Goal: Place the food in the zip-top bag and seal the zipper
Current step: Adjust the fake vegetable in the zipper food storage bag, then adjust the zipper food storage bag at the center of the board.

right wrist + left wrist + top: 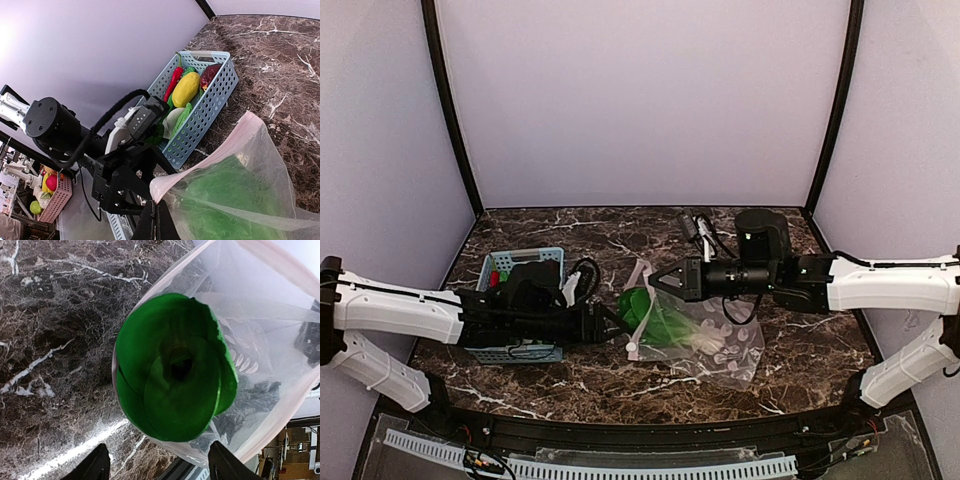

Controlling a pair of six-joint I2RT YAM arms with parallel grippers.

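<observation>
Bag (pixel 720 345) clear and crinkled, flat on table (pixel 570 385) near the middle, mouth turned left toward basket (pixel 525 253). Green leafy bunch (pixel 650 315) inside bag, just within the mouth, filling most of the opening from left wrist view; pale stalk end deeper in. Just outside bag mouth, left claw (pixel 610 322): fingers (pixel 97 465) apart, nothing between them, aimed into the opening. Above the mouth, right claw (pixel 648 283): fingers together, clamped on bag at upper mouth edge, right on pinkish zipper (pixel 215 147), that edge held up off table, mouth gaping. Lower mouth edge down on table. Rest of food in basket, left of bag and partly under left arm (pixel 400 310): red chilli (pixel 172 82) along far side, yellow piece (pixel 186 89) beside it, dark red fruit (pixel 210 75) at the corner, green long piece (pixel 182 117) and white piece (pixel 169 125) lower down. Zipper unsealed along whole visible length.
</observation>
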